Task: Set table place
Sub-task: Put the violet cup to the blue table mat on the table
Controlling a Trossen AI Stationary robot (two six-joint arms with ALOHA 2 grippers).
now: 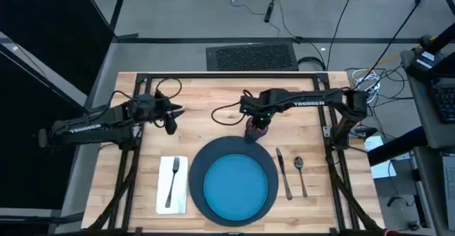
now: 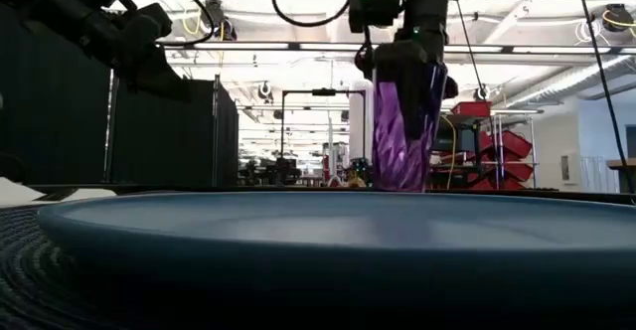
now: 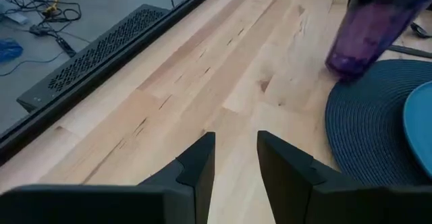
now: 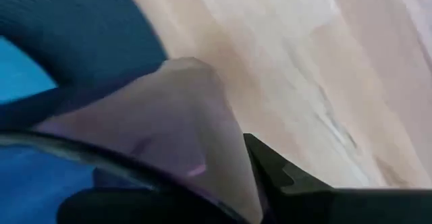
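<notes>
A small purple cup (image 1: 254, 131) sits in my right gripper (image 1: 257, 122), which is shut on it just beyond the far edge of the navy round disc (image 1: 201, 158). A bright blue plate (image 1: 237, 186) lies on the disc. Left of the disc a white napkin (image 1: 163, 193) carries a metal fork (image 1: 171, 181). Right of it lie a knife (image 1: 284, 173) and a spoon (image 1: 301, 173). My left gripper (image 3: 234, 158) hovers open over bare wood at the far left, holding nothing. My right gripper grips the cup's upper part (image 2: 405, 80), with a finger on either side of it, coming from above and pointing down. The cup stands nearly upright below the fingers (image 2: 433, 83). The plate's rim hides its base (image 3: 345, 65), so I cannot tell whether it touches the table.
The pale plank table (image 1: 206, 97) has bare wood along its far side, between the two grippers. A black floor grille (image 1: 250, 55) and cables lie beyond the far edge. Black frame bars run along the table's sides.
</notes>
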